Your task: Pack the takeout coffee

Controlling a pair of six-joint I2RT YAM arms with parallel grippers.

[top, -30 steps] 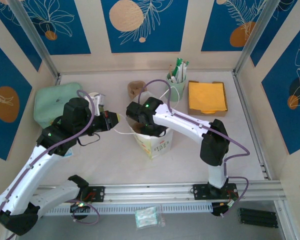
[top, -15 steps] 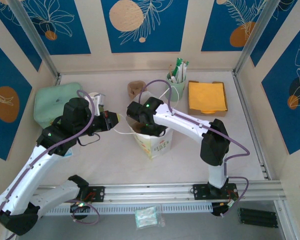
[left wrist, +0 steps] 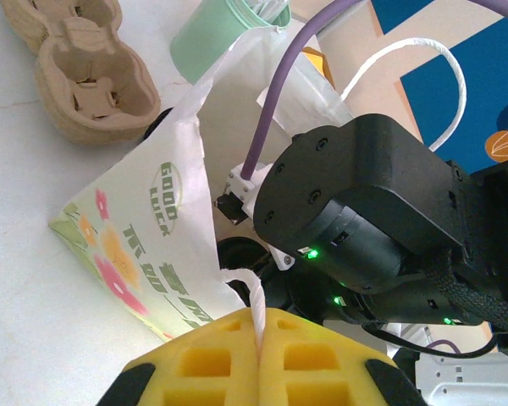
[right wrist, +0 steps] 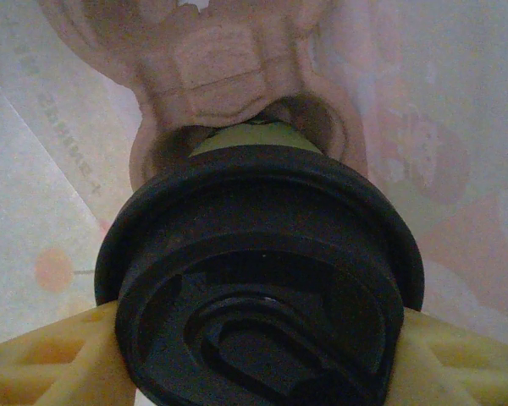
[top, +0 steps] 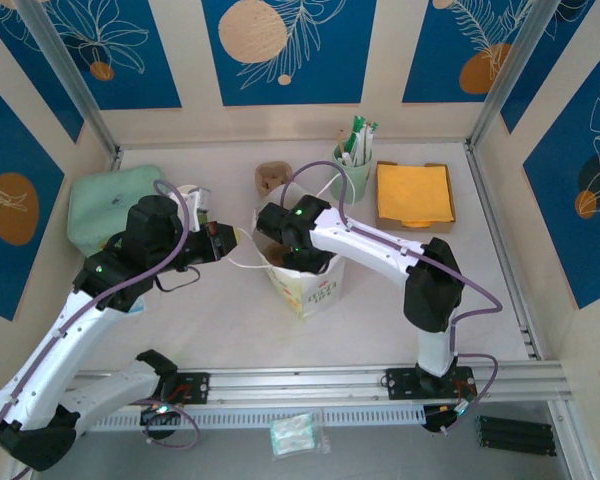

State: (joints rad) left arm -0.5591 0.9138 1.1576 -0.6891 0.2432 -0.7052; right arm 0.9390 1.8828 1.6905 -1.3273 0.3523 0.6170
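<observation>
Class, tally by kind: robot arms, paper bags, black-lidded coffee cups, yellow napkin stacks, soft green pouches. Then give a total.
Robot arms: 2, left arm and right arm
White flowered paper bag with string handles: 1
Paper coffee cup with round black plastic lid: 1
Stack of yellow napkins: 1
Soft mint green pouch: 1
Total: 6

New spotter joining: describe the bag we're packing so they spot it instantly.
On the white table, look between the two arms. The paper bag stands there, mouth open, right arm reaching in. Unlike the green cup and orange napkins behind, it has a flower print and white cord handles.
</observation>
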